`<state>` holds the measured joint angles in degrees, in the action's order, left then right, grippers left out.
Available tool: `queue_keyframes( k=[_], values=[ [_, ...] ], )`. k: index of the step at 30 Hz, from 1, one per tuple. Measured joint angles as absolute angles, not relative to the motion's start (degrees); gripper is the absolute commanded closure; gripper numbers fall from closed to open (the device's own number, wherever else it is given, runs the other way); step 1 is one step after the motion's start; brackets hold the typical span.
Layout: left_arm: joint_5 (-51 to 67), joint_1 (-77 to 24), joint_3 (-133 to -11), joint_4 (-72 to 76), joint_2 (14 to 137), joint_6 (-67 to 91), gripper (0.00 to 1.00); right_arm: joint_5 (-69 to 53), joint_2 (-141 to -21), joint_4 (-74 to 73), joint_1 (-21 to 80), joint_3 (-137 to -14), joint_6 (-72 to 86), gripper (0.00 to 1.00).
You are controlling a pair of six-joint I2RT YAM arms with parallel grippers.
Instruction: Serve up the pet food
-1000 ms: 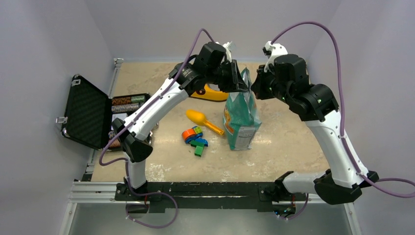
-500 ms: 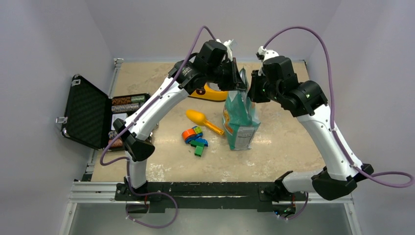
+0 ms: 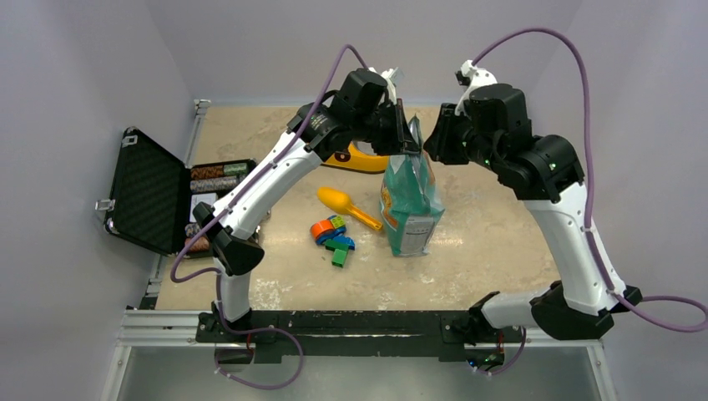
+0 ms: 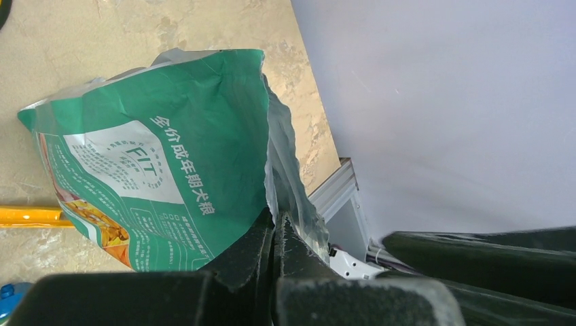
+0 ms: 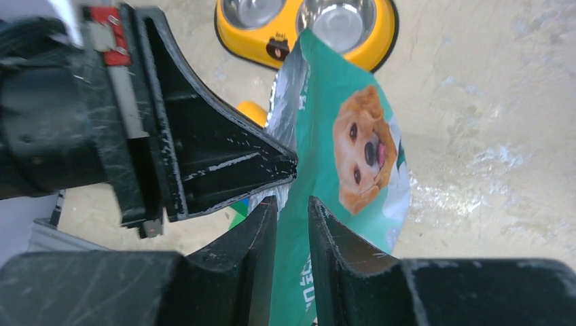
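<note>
Top external view gives me the tall teal-green and white foil bag printed with a golden dog [image 3: 411, 205] standing upright mid-frame on the beige surface [image 3: 501, 225]. I see no loose kibble, so I judge the pet food is inside the bag. Within the last second my left tool [image 4: 274, 227] has clamped shut on the bag's opened top edge, while the right tool [image 5: 289, 210] has parted its jaws slightly and eased off to the right of the mouth, holding nothing. Only one side of the mouth is pinned, and the yellow two-dish bowl [image 5: 306, 30] behind looks empty, so serving hasn't begun.
</note>
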<state>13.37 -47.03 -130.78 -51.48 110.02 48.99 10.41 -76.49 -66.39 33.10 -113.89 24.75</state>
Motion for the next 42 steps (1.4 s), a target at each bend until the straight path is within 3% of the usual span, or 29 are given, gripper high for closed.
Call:
queue_keyframes(
  k=[13, 20, 24, 35, 42],
  values=[
    [13.3, -47.1, -131.5, -52.5, 110.0, 48.9, 1.00, 9.8, -77.5, -64.7, 33.4, -105.7, 26.5, 0.74],
    [9.0, -47.9, -134.8, -56.9, 110.2, 45.7, 1.00, 21.8, -82.4, -70.1, 36.3, -108.5, 27.0, 0.81],
    [5.5, -48.6, -137.1, -59.9, 110.5, 43.3, 1.00, 27.5, -85.9, -72.6, 37.8, -110.2, 26.4, 0.74],
    [4.2, -48.9, -137.0, -60.6, 110.1, 39.0, 1.00, 25.3, -87.6, -73.9, 37.9, -113.1, 24.4, 0.59],
    [4.7, -48.9, -137.0, -61.0, 109.9, 37.7, 1.00, 25.5, -90.0, -76.7, 37.9, -123.7, 24.5, 0.63]
  ],
)
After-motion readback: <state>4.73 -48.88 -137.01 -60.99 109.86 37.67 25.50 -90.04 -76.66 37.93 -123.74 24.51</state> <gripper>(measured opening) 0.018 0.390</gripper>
